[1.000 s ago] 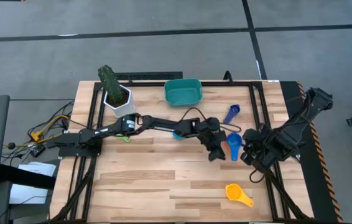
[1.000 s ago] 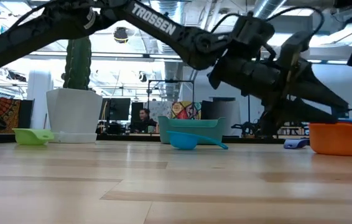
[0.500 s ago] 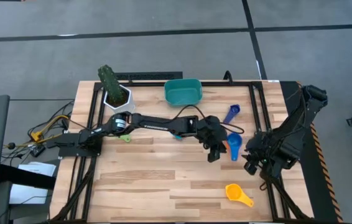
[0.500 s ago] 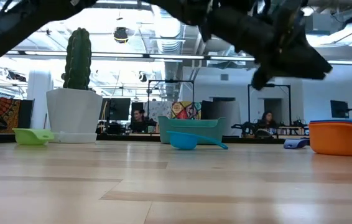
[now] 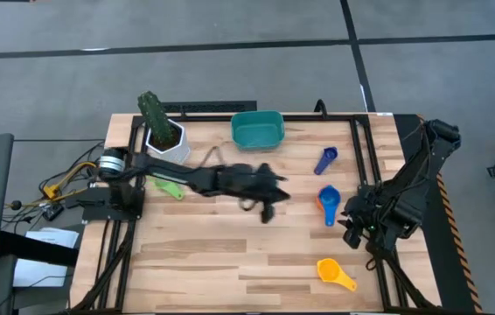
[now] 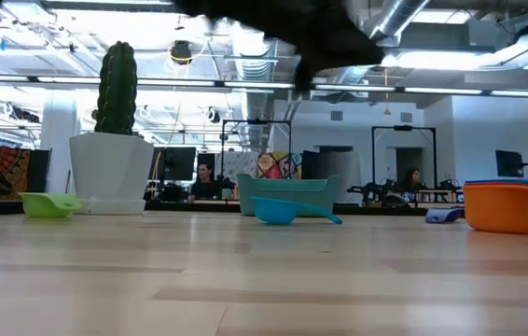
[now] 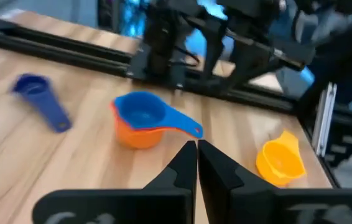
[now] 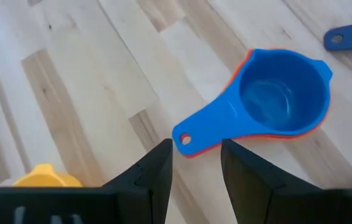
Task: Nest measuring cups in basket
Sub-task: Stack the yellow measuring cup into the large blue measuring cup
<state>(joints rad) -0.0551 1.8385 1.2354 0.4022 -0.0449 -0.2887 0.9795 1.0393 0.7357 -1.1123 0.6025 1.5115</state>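
A blue measuring cup [image 5: 329, 196] sits nested in an orange cup [image 6: 504, 209] on the table's right half. A dark-blue cup [image 5: 326, 160] lies beyond them, a yellow cup [image 5: 335, 273] near the front edge, a green cup [image 5: 169, 186] by the plant pot. A light-blue cup [image 6: 284, 212] lies in front of the teal basket [image 5: 257, 129]; the left arm covers it from above. My left gripper [image 5: 267, 213] hangs shut over the table's middle. My right gripper [image 8: 194, 165] is open above the blue cup's handle end [image 8: 185, 138], touching nothing.
A white pot with a cactus [image 5: 162, 131] stands at the far left, next to the basket. Black frame rails [image 5: 357, 149] run along the table's sides. Bare wood lies across the near half of the table. People sit in the room behind the table [image 6: 210, 177].
My left gripper has pulled away from the blue and orange cups toward the table's left and risen, to the top of the low view. My right arm has drawn back a little toward the table's right and near edge. The cups have stayed where they were.
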